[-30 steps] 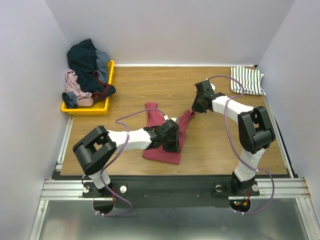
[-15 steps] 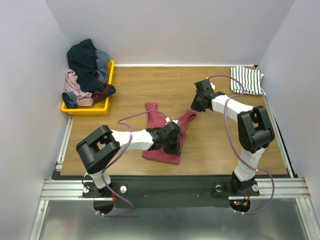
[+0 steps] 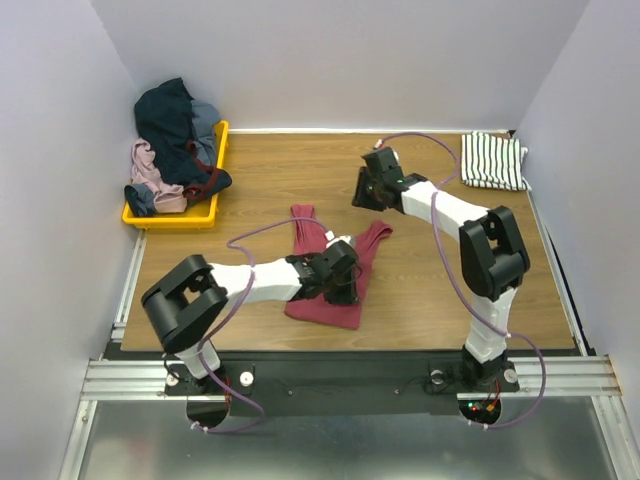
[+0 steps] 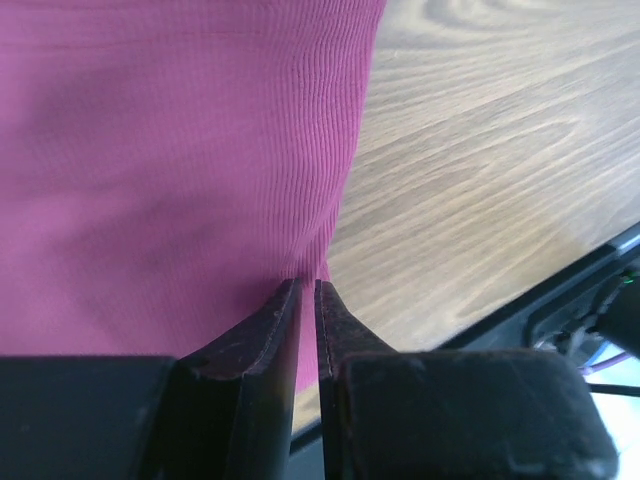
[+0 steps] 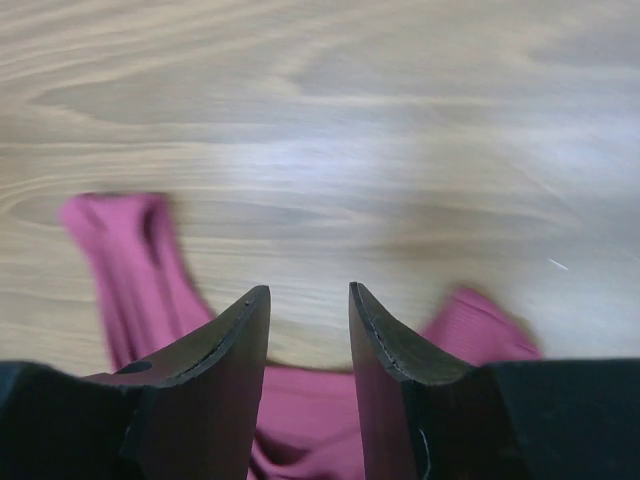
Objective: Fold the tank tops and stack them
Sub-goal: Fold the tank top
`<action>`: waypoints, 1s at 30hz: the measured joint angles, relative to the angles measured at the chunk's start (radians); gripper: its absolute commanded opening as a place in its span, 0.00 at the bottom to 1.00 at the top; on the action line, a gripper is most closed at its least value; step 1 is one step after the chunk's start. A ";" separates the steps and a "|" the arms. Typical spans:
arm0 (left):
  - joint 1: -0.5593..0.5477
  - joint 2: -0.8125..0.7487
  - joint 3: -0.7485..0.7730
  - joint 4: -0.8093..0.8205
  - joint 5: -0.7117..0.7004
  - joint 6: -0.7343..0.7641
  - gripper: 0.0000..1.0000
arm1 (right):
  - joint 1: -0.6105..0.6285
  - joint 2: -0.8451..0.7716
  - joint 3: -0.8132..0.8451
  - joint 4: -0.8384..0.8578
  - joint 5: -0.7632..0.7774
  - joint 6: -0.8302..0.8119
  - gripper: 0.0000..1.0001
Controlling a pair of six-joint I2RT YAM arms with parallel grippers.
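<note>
The dark red tank top (image 3: 322, 303) lies spread on the wooden table (image 3: 270, 170), straps pointing to the far side. My left gripper (image 3: 349, 289) rests low on the top's right edge, its jaws closed on the hem of the red cloth (image 4: 170, 150); in the left wrist view the left gripper (image 4: 307, 285) shows only a sliver of gap. My right gripper (image 3: 359, 194) hovers over bare wood beyond the straps. In its own view the right gripper (image 5: 308, 292) is open and empty, the red top (image 5: 300, 420) below it. The striped tank top (image 3: 493, 160) lies folded at the far right corner.
A yellow tray (image 3: 176, 217) heaped with several other garments (image 3: 175, 135) sits at the far left. White walls close in the table on three sides. The dark front rail (image 4: 560, 290) runs just beyond the red top's near edge.
My right gripper has opened, let go of the right strap and moved up and to the left, away from it. The left gripper has stayed on the red top's edge.
</note>
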 measured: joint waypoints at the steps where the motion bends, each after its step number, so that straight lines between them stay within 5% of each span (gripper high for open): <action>1: 0.006 -0.029 -0.002 -0.016 -0.011 -0.007 0.23 | 0.013 0.016 0.027 0.003 -0.003 -0.009 0.43; 5: 0.076 -0.229 -0.064 -0.045 -0.069 -0.063 0.23 | 0.056 0.093 0.132 0.011 -0.043 -0.035 0.43; 13: 0.410 -0.654 -0.159 -0.227 -0.214 -0.134 0.25 | 0.158 0.274 0.325 0.019 -0.070 -0.063 0.43; 20: 0.613 -0.662 -0.167 -0.300 -0.201 -0.072 0.24 | 0.282 0.378 0.470 0.021 -0.043 -0.087 0.45; 30: 0.646 -0.639 -0.216 -0.291 -0.118 -0.025 0.22 | 0.333 0.475 0.584 0.002 0.074 -0.107 0.46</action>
